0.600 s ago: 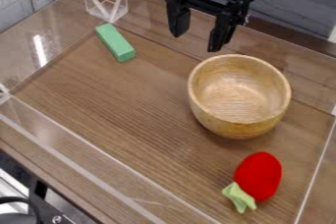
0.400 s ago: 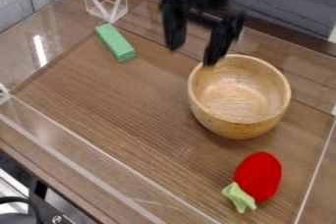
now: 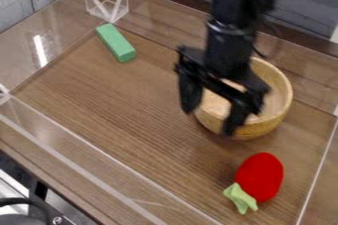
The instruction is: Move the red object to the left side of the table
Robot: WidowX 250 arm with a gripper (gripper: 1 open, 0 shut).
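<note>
The red object (image 3: 260,176), a small rounded toy fruit with a light green stem end, lies near the front right corner of the wood-grain table (image 3: 119,120). My gripper (image 3: 214,110) hangs open above the near left rim of the wooden bowl, its two black fingers (image 3: 189,90) pointing down and spread wide with nothing between them. It is up and to the left of the red object, not touching it. The arm rises behind it and hides part of the bowl.
A light wooden bowl (image 3: 268,99) stands at the right middle, partly behind the gripper. A green rectangular block (image 3: 115,42) lies at the back left. Low clear acrylic walls (image 3: 53,140) edge the table, with a clear bracket (image 3: 106,4) at the back.
My gripper has come forward from the back of the table and down, to the near left side of the bowl. It stays open. The red object, bowl and block have not moved.
</note>
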